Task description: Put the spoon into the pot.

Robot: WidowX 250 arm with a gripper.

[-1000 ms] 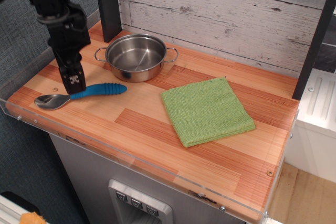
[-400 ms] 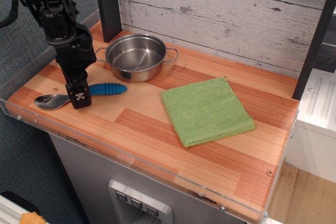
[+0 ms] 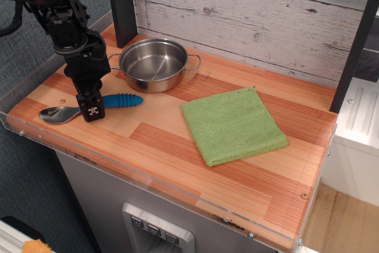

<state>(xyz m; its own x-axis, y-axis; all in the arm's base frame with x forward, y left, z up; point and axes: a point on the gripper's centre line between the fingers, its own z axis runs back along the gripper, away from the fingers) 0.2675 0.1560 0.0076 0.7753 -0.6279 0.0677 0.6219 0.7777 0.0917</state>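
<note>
The spoon (image 3: 120, 100) lies flat near the front left edge of the wooden table. Its blue ribbed handle points right and its metal bowl (image 3: 56, 114) points left. The steel pot (image 3: 153, 64) stands upright and empty behind it, toward the back wall. My gripper (image 3: 92, 111) points down and is lowered onto the spoon where the handle meets the bowl. Its near finger (image 3: 92, 111) hides that part of the spoon and the gap between the fingers, so I cannot tell whether the jaws are closed on it.
A folded green cloth (image 3: 233, 124) lies right of the middle. A black post (image 3: 121, 4) stands just behind and left of the pot. A wooden plank wall (image 3: 254, 16) backs the table, and a clear plastic lip (image 3: 148, 176) runs along the front edge.
My gripper has come down and slightly right onto the spoon's neck, and has barely moved since 0.4 s ago. The spoon and pot have not moved.
</note>
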